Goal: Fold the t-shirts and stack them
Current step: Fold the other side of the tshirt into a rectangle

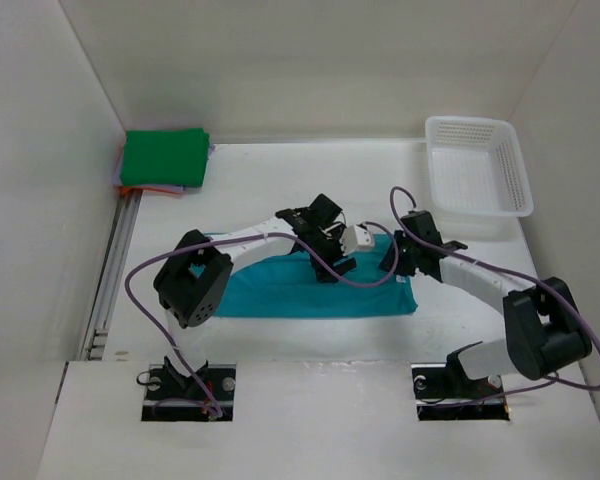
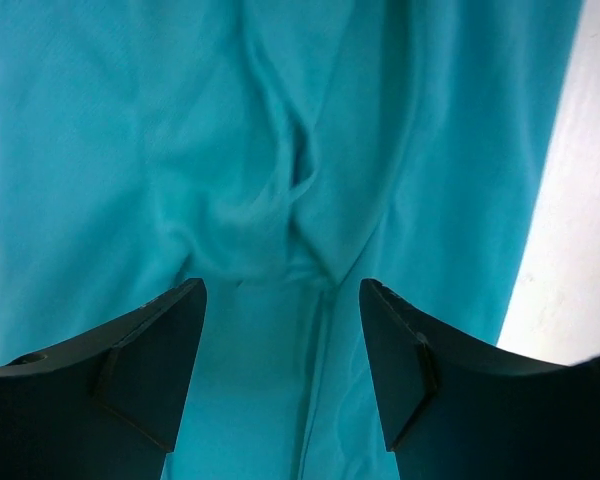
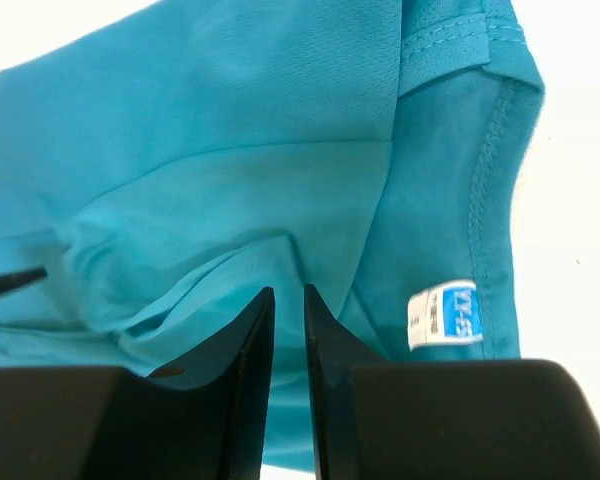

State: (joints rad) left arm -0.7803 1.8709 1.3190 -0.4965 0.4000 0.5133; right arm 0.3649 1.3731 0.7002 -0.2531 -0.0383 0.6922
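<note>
The teal blue t-shirt [image 1: 280,297] lies folded into a long strip at the middle of the table. My left gripper [image 1: 330,266] hovers over its middle, open, with only wrinkled cloth [image 2: 280,150] showing below the fingers [image 2: 150,350]. My right gripper [image 1: 392,258] is over the strip's right end, near the collar and its white and blue label [image 3: 443,315]. Its jaws stand a narrow gap apart [image 3: 289,292] above a raised fold of the cloth. A folded green t-shirt [image 1: 163,157] tops a stack at the back left, with purple and orange edges [image 1: 120,180] peeking out beneath.
A white mesh basket [image 1: 470,123] stands at the back right by the wall. White walls close in the table on the left, back and right. A metal rail [image 1: 115,270] runs along the left edge. Purple cables loop from both arms.
</note>
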